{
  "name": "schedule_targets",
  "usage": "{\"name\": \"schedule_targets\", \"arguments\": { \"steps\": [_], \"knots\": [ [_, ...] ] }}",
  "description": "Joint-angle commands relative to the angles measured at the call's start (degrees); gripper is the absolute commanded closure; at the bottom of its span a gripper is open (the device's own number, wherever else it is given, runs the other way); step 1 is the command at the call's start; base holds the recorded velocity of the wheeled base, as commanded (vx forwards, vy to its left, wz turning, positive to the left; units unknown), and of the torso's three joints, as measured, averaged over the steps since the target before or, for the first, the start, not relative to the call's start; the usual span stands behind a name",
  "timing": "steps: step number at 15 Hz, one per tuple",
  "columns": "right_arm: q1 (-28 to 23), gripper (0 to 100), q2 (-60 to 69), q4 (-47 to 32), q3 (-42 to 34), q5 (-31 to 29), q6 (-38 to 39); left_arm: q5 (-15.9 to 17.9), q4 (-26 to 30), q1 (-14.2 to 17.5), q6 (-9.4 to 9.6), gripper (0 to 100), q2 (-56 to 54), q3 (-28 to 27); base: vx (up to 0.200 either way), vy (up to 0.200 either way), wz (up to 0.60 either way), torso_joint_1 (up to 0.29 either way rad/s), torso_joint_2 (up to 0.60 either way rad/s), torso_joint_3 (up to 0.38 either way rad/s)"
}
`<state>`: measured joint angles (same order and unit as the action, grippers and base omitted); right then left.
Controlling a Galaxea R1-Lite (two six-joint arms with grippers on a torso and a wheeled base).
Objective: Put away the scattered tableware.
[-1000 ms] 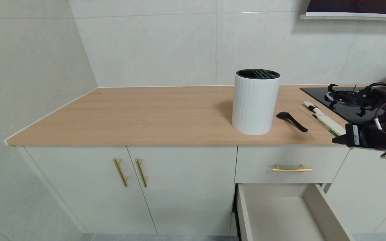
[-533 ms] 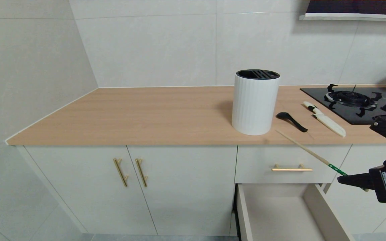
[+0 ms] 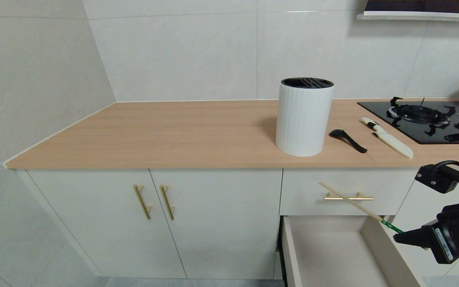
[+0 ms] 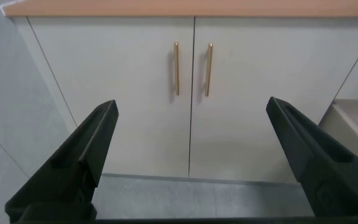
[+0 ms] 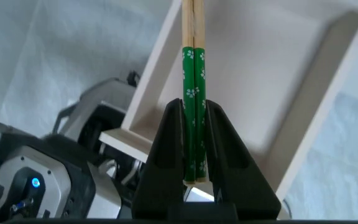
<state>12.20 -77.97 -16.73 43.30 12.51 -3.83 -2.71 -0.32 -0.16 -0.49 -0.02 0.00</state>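
right gripper (image 3: pixel 404 238) clamped on chopsticks (image 3: pixel 355 204), just beside open drawer (image 3: pixel 288 251) | chopsticks slant up above drawer | left gripper (image 4: pixel 191 162) spread wide, empty, off to drawer's side

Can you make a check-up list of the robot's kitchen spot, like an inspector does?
Surface: wooden countertop, flat and dry-looking.
Job's things: chopsticks held in the air over the open drawer; black spoon and knife lie on the countertop beside the white holder.
Clutter: nothing seen.
Grippers: right gripper shut on the chopsticks' green ends; left gripper open, holding nothing, facing the cabinet doors.
Cables: a black cable loops on the right arm, apart from the chopsticks.
Surroundings: gas stove at the countertop's right end, tiled wall behind.
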Motion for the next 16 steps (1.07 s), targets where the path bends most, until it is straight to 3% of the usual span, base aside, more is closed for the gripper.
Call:
{"name": "schedule_targets", "arguments": {
  "steps": [1, 16],
  "knots": [
    [0.10, 100, -2.45, 0.03, -0.23, 0.06, -0.13, -0.02, -0.03, -0.02, -0.04, 0, 0.02, 0.00, 0.000, 0.000, 0.00, -0.173, 0.43, 0.256],
    [0.28, 100, -5.61, 0.03, -0.85, 0.15, -1.53, -0.02, -0.03, -0.02, -0.04, 0, 0.02, 0.00, 0.000, 0.000, 0.00, -0.143, 0.43, 0.275]
  ]
}}
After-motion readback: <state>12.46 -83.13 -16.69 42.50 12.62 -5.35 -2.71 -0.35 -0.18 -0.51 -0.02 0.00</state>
